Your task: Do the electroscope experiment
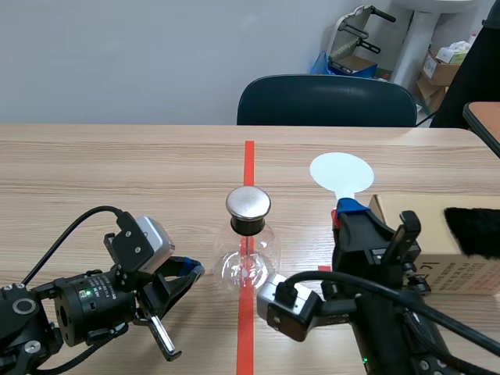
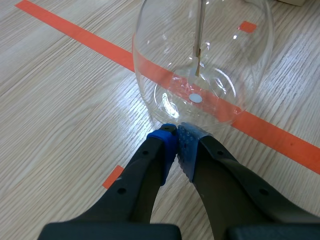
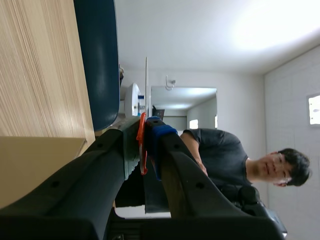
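Observation:
The electroscope is a clear glass flask (image 1: pixel 248 264) with a black neck and a round metal cap (image 1: pixel 248 203), standing on the red centre tape. My left gripper (image 1: pixel 190 271) lies low at the flask's left, shut on nothing. In the left wrist view its gripper (image 2: pixel 176 136) has its tips at the base of the flask (image 2: pixel 165 70), and a thin rod (image 2: pixel 199 45) hangs inside. My right gripper (image 1: pixel 342 212) is raised to the right of the flask, shut on the red handle (image 3: pixel 142 145) of a white round paddle (image 1: pixel 341 173), seen edge-on as the paddle (image 3: pixel 146 87) in the right wrist view.
A cardboard box (image 1: pixel 430 254) stands at the right with a black furry cloth (image 1: pixel 473 230) on top. A dark blue chair (image 1: pixel 326 101) stands behind the table's far edge. In the right wrist view a person (image 3: pixel 225 155) is beyond the table.

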